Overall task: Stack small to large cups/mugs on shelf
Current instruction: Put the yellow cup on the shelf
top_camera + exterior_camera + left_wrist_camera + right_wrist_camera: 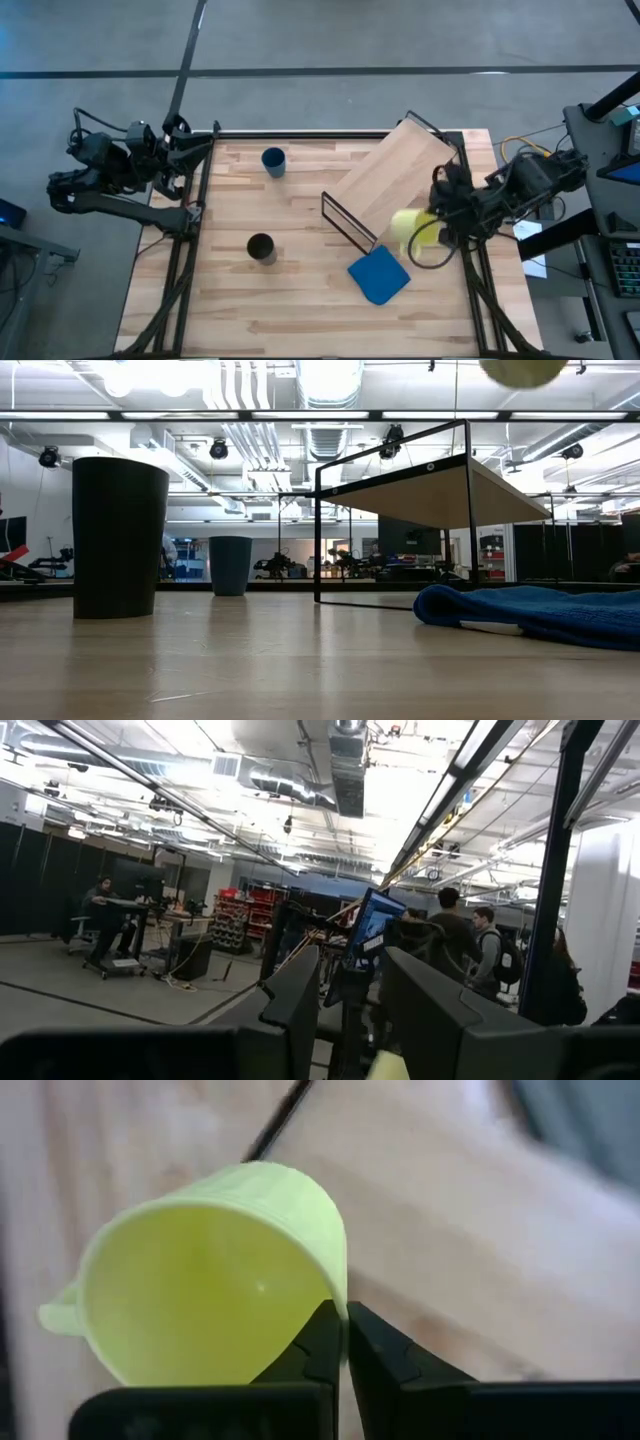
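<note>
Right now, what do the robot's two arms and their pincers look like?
Both arms, the left arm and the right arm, are dark, jointed, with black cables looped along them. The right gripper ends in two flat, dark, tapering fingers; the left gripper's fingers are broad dark slabs.

A desk [300,300] seen from above. The shelf [385,180] stands at an angle on its right half. The mug [408,228] hangs in the air by the shelf's near right edge, its rim pinched by the right hand [437,226]. A pad [379,274] lies just in front. One cup [273,161] stands far left of the shelf, another cup [261,248] nearer. The left hand [190,150] waits off the desk's far left corner.
</note>
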`<action>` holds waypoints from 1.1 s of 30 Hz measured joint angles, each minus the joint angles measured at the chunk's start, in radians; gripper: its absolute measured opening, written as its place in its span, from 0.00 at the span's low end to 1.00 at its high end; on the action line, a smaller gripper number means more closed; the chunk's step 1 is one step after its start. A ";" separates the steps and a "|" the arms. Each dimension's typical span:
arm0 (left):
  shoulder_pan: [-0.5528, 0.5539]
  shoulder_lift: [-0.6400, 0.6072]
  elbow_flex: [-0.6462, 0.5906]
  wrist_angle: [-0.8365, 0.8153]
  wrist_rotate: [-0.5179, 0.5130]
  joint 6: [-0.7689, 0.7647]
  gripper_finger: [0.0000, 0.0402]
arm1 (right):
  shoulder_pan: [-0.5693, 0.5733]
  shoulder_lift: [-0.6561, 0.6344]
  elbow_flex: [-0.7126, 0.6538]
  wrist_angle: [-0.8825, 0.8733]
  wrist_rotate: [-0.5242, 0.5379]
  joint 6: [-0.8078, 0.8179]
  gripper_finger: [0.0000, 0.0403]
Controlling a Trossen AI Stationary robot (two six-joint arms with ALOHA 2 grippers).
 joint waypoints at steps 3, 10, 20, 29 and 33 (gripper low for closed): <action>0.000 0.003 0.001 0.000 0.000 0.000 0.25 | -0.040 0.009 0.037 0.074 0.025 -0.200 0.02; 0.000 0.008 -0.003 0.023 0.000 -0.001 0.25 | -0.218 0.112 0.127 0.014 0.059 -0.554 0.02; 0.000 0.032 -0.003 0.027 0.000 -0.003 0.25 | -0.425 0.223 0.162 0.111 -0.199 -0.903 0.02; 0.000 0.051 -0.004 0.052 0.000 -0.003 0.25 | -0.511 0.347 0.209 0.111 -0.318 -1.004 0.02; 0.000 0.054 -0.004 0.059 0.000 -0.003 0.25 | -0.541 0.397 0.213 0.109 -0.326 -1.015 0.02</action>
